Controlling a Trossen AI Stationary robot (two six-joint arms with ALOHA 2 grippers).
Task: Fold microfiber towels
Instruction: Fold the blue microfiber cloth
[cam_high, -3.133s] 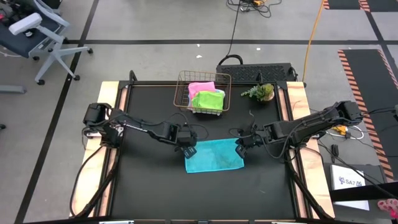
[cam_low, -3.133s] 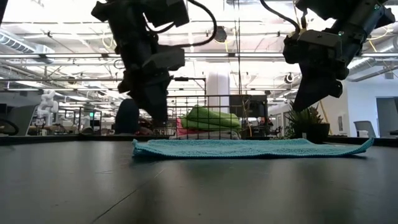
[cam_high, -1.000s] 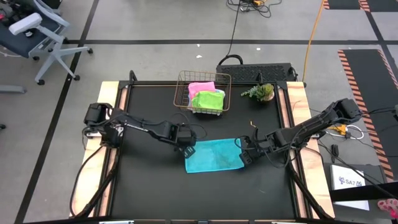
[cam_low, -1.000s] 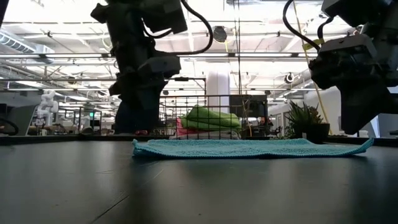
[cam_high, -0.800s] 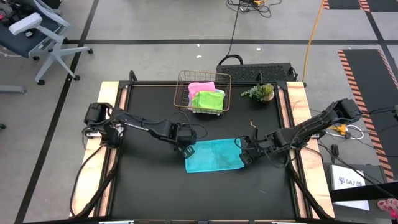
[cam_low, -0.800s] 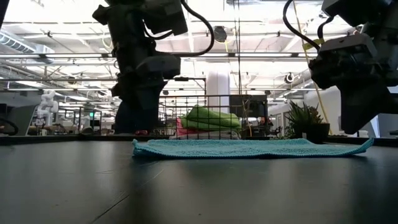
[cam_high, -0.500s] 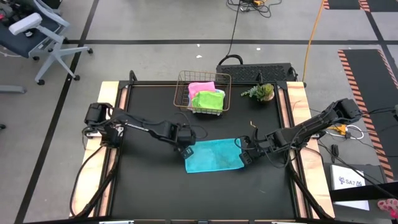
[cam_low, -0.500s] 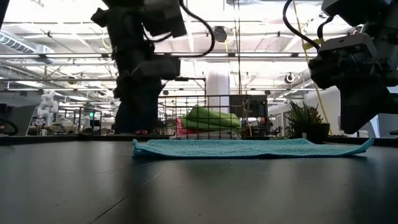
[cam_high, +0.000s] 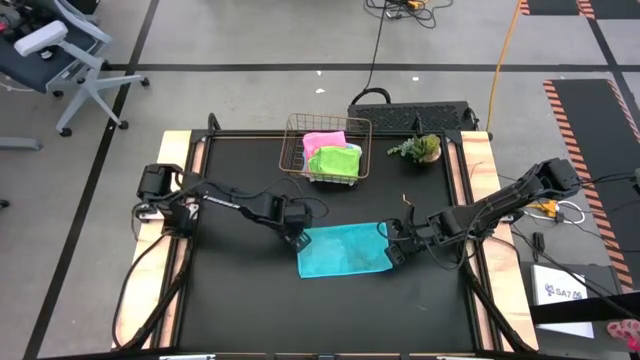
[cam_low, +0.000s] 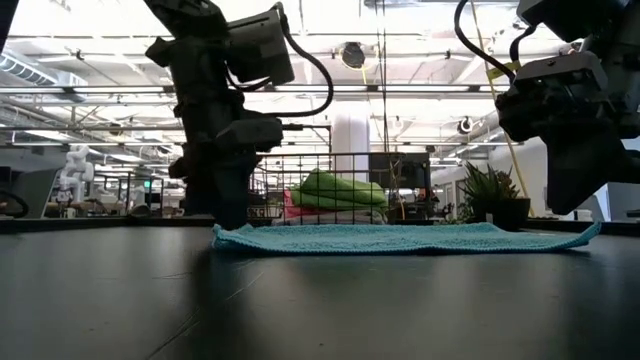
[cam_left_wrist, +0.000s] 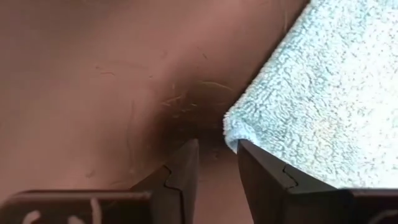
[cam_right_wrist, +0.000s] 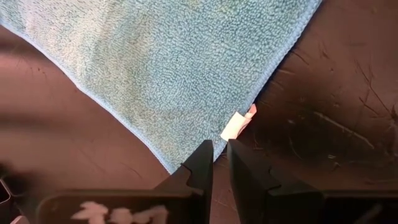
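One cyan towel (cam_high: 345, 250) flat mid-table | left gripper (cam_high: 293, 238) parted at its far-left corner | right gripper (cam_high: 393, 254) narrowly parted at near-right corner, gripping nothing

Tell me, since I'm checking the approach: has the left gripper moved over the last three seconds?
Yes. In the high view the left gripper has moved slightly toward the copper basket, ending at the cyan towel's far-left corner.

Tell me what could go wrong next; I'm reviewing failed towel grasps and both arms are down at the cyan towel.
1. The left gripper, open at a corner of the cyan towel, may close on the bare table and miss that corner.
2. The right gripper is at the corner by the white tag with a narrow gap; it may pinch the tag alone.
3. Uneven grips could skew the fold.
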